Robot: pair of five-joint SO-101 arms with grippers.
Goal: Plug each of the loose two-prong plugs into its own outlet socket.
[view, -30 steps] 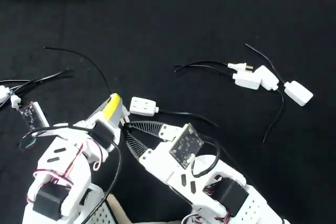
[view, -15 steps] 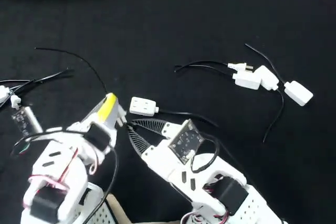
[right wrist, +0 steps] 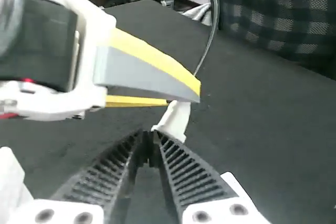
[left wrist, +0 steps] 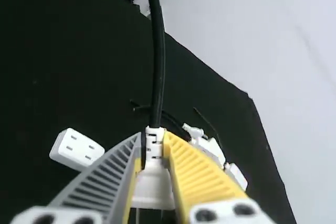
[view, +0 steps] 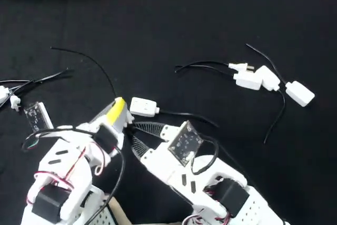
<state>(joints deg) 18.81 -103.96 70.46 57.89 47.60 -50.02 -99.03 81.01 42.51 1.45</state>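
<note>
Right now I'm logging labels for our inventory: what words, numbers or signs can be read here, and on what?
No text can be read.
Circuit board on the right arm: any markings too small to read.
Outlet socket: plain white, no print visible.

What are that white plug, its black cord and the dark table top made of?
The plug looks like moulded plastic: smooth, slightly glossy white, with a ribbed collar where the cord leaves it. The cord is probably rubber or vinyl sheathing: smooth black with a faint sheen, lying in loose curves. The table top seems to be matte black cloth or a foam mat, as it shows no shine.
</note>
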